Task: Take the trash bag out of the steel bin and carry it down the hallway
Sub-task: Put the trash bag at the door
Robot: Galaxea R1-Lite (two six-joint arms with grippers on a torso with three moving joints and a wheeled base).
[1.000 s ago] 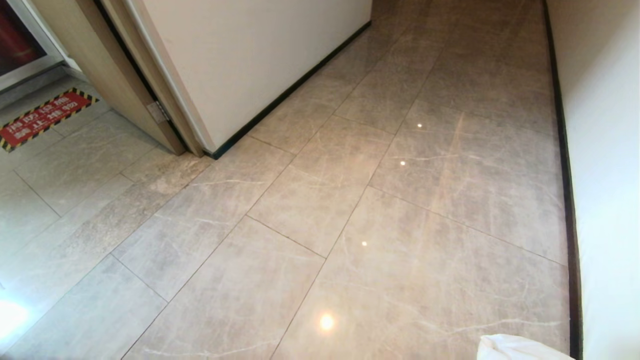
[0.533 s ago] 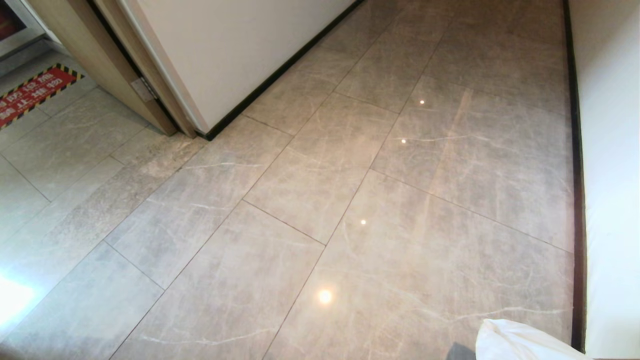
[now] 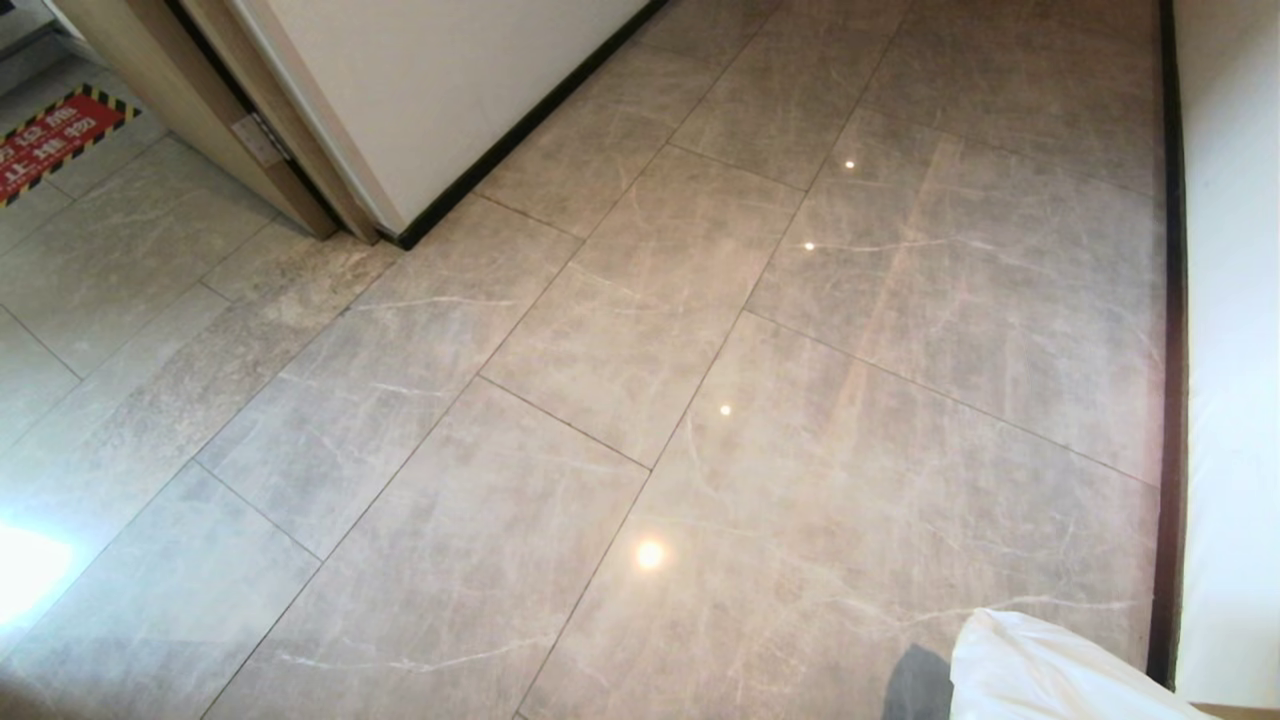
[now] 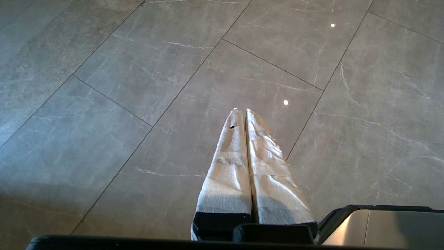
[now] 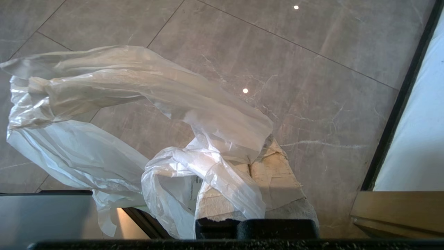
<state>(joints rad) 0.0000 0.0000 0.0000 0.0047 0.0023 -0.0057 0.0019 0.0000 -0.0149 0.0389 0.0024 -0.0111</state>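
Note:
The trash bag, thin, white and crinkled, hangs above the hallway floor from my right gripper, which is shut on a bunched part of it. The plastic drapes over the tape-wrapped fingers and billows out to one side. In the head view only a white corner of the trash bag shows, at the bottom right. My left gripper hangs over bare tiles, its taped fingers pressed together with nothing between them. The steel bin is out of view.
A white wall with a black baseboard runs along the right. At the upper left stand a white wall corner and a wooden door frame, with a red floor sign beyond. Grey parts of my own body lie beside the left gripper.
The whole head view has shifted: floor, wall corner and sign slid up the picture as the camera tilted down. More of the white bag now shows at the bottom right.

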